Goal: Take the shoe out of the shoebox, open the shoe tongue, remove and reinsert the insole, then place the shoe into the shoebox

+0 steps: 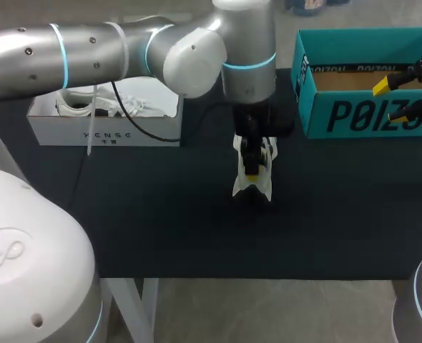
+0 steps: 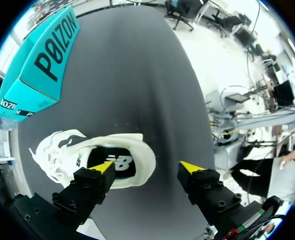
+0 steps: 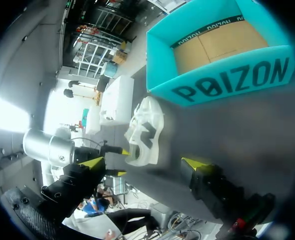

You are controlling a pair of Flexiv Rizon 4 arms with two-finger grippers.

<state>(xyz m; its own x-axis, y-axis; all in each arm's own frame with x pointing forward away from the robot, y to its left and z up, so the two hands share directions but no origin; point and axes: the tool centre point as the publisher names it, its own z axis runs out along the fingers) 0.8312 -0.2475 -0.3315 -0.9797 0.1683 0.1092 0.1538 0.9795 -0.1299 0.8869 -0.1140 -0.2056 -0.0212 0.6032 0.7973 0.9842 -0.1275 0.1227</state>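
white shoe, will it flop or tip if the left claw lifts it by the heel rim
Probably light for its size: the white shoe looks like a soft padded trainer. Its collar likely flexes, so lifted by the rim the toe may sag. Upright on its sole on the table, it should slide rather than roll.

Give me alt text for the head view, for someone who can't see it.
The left claw is down at a white shoe in the middle of the black table. An open teal shoebox sits at the far right with the right claw near its front wall; a white box sits back left.
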